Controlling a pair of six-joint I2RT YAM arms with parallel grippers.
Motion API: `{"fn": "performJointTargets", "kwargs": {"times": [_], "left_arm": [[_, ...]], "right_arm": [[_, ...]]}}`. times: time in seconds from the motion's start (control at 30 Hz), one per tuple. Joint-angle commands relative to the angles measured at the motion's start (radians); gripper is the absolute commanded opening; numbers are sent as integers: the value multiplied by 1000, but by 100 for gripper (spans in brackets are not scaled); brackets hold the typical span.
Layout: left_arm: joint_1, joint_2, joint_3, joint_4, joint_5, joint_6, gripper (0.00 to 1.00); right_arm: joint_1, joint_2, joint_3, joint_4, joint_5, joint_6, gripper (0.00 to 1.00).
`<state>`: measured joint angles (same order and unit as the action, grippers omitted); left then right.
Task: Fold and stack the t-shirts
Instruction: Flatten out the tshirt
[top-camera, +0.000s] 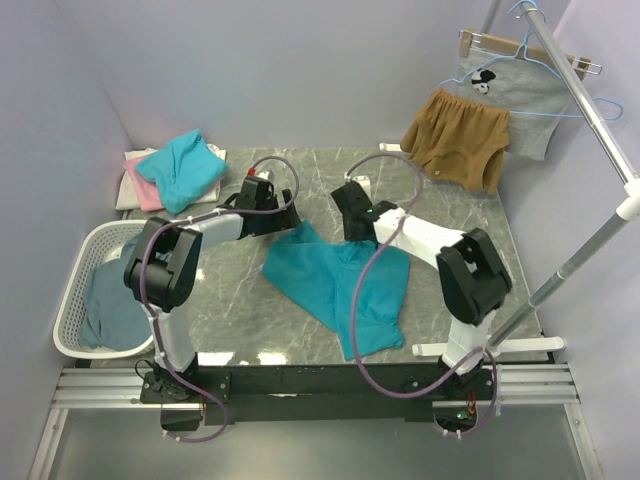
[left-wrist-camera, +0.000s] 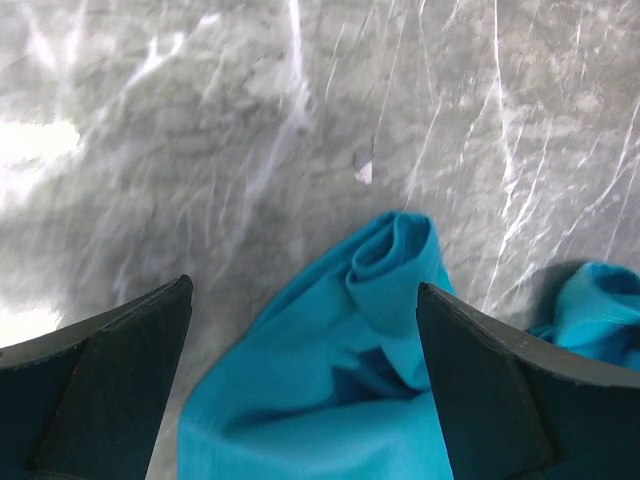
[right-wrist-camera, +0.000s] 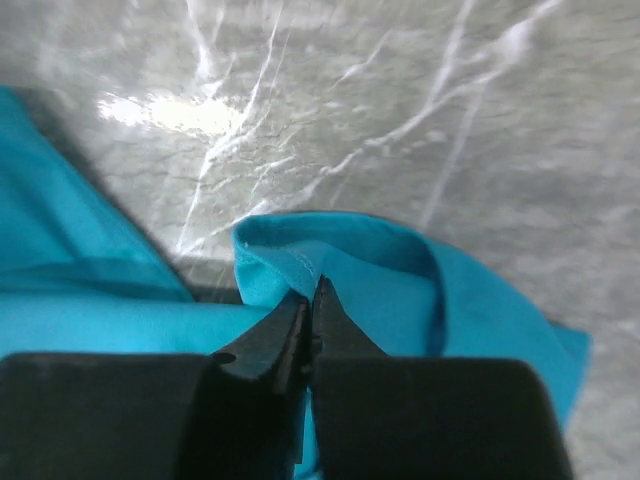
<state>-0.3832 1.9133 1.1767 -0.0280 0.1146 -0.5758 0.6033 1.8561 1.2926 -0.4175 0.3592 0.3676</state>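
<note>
Marble table (top-camera: 320, 170): teal t-shirt (top-camera: 340, 285) hem hidden inside closed right hand (right-wrist-camera: 311, 298).

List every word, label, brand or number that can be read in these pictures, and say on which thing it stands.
None: no text can be read in any view.
The hanging grey garment bears a black-and-white print. It looks like a figure, not letters, and is too small to read.
On the teal t-shirt and the marble table, no label or writing shows.

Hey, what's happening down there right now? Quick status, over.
Left gripper open above crumpled teal cotton t-shirt. Right gripper shut on its edge. Right arm's purple cable draped across it.
</note>
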Motion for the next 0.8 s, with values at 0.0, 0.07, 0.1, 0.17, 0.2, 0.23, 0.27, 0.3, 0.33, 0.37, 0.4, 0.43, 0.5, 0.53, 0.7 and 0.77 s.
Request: {"fn": "performJointTargets", "kwargs": {"times": [0.0, 0.07, 0.1, 0.17, 0.2, 0.23, 0.27, 0.3, 0.33, 0.37, 0.4, 0.43, 0.5, 0.53, 0.7, 0.77], "left_arm": [[-6, -129, -22, -15, -30, 17, 99], [-6, -161, -37, -30, -39, 21, 99], [-6, -198, -46, -32, -47, 22, 99], [-8, -243, -93, -27, -44, 22, 99], [-8, -291, -113, -21, -44, 21, 99], [-9, -315, -133, -20, -44, 13, 99], [-13, -338, -176, -12, -44, 8, 99], [-16, -382, -199, -6, -43, 7, 99], [-19, -402, -221, -1, -47, -5, 100], [-29, -421, -265, 8, -52, -10, 99], [-36, -454, -285, 13, -58, -15, 100], [-40, -467, -304, 17, -70, -30, 99], [-55, -494, -359, 49, -79, -45, 99], [-62, -499, -376, 57, -85, -62, 100], [-103, -494, -446, 86, -105, -94, 99], [-124, -493, -460, 83, -112, -99, 99]], "right_arm": [[-17, -161, -27, 40, 61, -28, 36], [-17, -150, 8, -29, 110, -26, 85], [-17, -149, 13, -49, 112, -29, 86], [-16, -185, -18, -67, 91, -18, 87], [-13, -207, -39, -58, 69, -15, 87], [-2, -250, -85, -41, 48, -10, 87], [9, -268, -108, -32, 29, -9, 86], [18, -284, -127, -29, -3, -3, 85], [30, -297, -148, -44, -6, 11, 84], [62, -301, -160, -47, -9, 23, 83], [85, -302, -177, -55, 0, 30, 83], [105, -299, -183, -63, 9, 40, 82], [168, -291, -194, -52, 0, 56, 81], [188, -273, -194, -53, 4, 63, 81], [262, -170, -159, -73, 47, 108, 80], [263, -129, -156, -73, 67, 123, 78]]}}
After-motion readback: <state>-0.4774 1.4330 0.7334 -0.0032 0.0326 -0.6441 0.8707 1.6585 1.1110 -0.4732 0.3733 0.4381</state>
